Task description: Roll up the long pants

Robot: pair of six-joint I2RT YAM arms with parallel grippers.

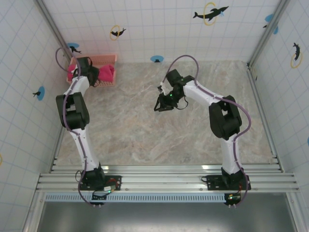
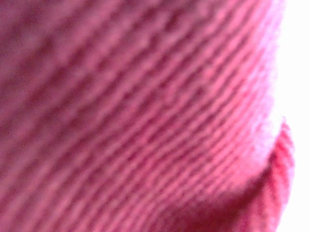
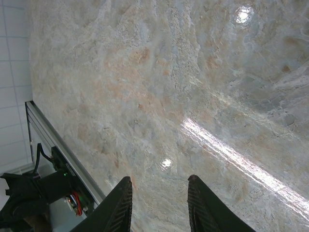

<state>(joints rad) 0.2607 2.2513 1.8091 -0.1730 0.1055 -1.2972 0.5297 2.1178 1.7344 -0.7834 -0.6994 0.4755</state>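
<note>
Pale marbled bench (image 1: 145,137), glossy, with light glare in right wrist view (image 3: 169,72). White tiled walls (image 1: 159,34) on three sides, dolphin stickers (image 1: 210,13). Metal rail (image 1: 164,175) along near edge. Pink basket (image 1: 104,58) in far left corner. Pants (image 1: 107,72) bunched inside it.

Left arm (image 1: 72,111) stretched to basket, left fingers (image 1: 94,76) down at pants, spread cannot be told. Its camera pressed close on blurred magenta weave (image 2: 145,116).

Right arm (image 1: 222,118) bent inward. Right fingers (image 3: 120,205) partly open, holding nothing, above bare mid-bench (image 1: 161,105).
</note>
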